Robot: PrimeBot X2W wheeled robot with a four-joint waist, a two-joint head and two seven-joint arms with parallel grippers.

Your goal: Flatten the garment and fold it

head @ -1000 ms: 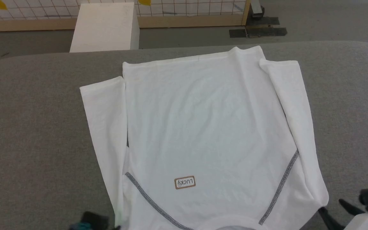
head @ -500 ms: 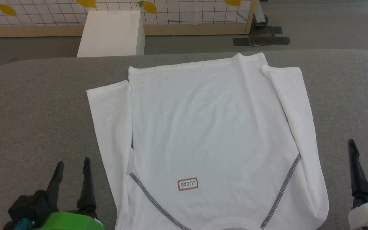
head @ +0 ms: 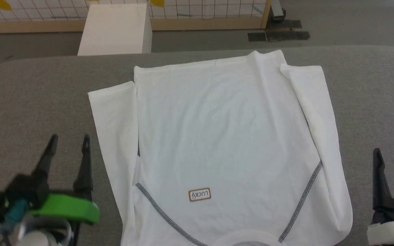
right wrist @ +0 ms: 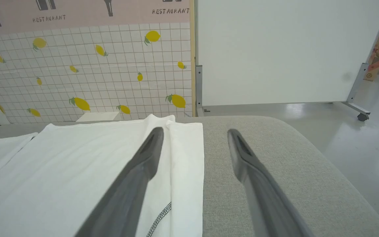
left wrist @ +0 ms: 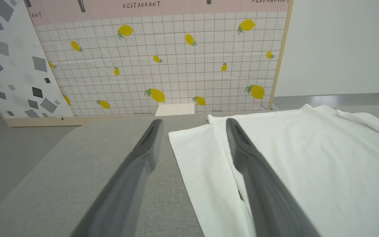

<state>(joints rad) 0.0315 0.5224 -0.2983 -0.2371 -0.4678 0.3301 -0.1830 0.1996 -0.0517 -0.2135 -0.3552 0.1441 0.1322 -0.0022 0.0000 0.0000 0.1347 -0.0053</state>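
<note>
The garment (head: 224, 136) is a white T-shirt spread flat on the grey table (head: 29, 95), collar toward me. Grey zigzag seams and a brown-bordered LUCKY patch (head: 199, 194) show near its front edge. Both sleeves lie folded along the body's sides. My left gripper (head: 68, 140) hovers open just left of the left sleeve (left wrist: 202, 164), nothing between its fingers. At the lower right, beside the right sleeve (right wrist: 186, 154), my right gripper (head: 392, 153) stands open and empty. The wrist views show the left gripper (left wrist: 192, 122) and right gripper (right wrist: 194, 131) raised above the table.
A white box (head: 115, 29) stands on the floor beyond the table's far edge. Behind it runs a lemon-patterned tiled panel (left wrist: 163, 65) with a wooden base. A white board on castors (right wrist: 285, 49) stands at the far right. Bare grey table lies either side of the shirt.
My left gripper has risen into view and moved forward beside the left sleeve. The right gripper came up at the lower right, then held. The head camera shifted slightly; the shirt lies as before.
</note>
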